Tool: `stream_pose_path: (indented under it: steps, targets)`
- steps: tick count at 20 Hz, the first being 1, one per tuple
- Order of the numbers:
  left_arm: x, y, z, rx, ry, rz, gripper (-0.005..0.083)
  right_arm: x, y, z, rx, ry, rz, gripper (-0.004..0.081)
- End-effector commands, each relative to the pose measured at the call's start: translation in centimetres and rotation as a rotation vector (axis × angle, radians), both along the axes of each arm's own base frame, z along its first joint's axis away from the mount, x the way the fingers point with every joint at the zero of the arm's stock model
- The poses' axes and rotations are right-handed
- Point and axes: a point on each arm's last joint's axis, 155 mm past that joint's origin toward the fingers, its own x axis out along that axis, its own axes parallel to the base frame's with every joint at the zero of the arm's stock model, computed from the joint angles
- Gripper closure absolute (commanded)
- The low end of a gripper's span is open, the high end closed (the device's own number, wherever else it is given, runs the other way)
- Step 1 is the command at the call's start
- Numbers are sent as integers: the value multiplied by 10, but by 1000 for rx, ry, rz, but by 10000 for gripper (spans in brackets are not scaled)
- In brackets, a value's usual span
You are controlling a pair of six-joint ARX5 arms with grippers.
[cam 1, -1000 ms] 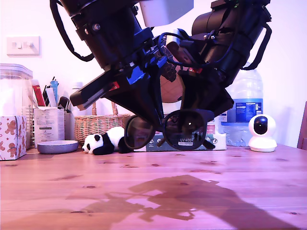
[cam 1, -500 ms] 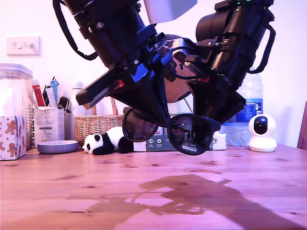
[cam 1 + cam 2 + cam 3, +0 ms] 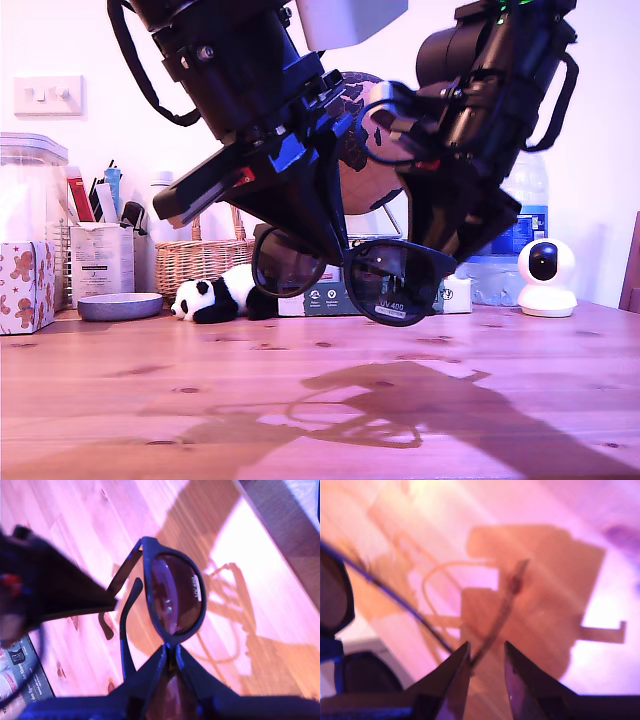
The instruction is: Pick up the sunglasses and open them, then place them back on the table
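Exterior view: woven wicker basket [image 3: 200, 265] at the back, contents hidden; white card box [image 3: 100, 262] holding pens. Black round-lensed plastic sunglasses [image 3: 390, 285] held clear above the reddish-brown plank tabletop [image 3: 150, 400].

First wrist view: my first pincer [image 3: 170, 655] clamped tight on the frame's bridge.

Second wrist view: my second pincer [image 3: 487, 652] slightly parted around one thin temple arm; too blurred to tell whether gripping.

A lived-in home: pine table [image 3: 120, 400], wicker basket [image 3: 200, 262], panda toy [image 3: 215, 297], tissue box [image 3: 26, 285], light switch [image 3: 48, 95].
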Motion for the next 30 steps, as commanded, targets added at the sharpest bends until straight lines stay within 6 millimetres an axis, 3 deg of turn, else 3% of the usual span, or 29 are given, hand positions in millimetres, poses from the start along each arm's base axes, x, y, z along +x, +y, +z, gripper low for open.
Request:
stream_pose_path:
  steps: [1,10,17,21,24,30]
  targets:
    - [-3,4,-4,7,10,5,793,5,2,3,17,-3,-5,565]
    - [4,6,-2,-16,16,35,793,-5,9,4,46,81,-91,550]
    - [4,6,-2,-16,16,34,793,0,20,9,86,74,-123,550]
    - [4,6,-2,-13,11,34,793,12,21,11,91,31,-154,550]
    - [4,6,-2,-12,9,35,793,15,18,9,73,15,-162,475]
    - [5,6,-2,-10,5,38,793,17,19,8,76,21,-184,446]
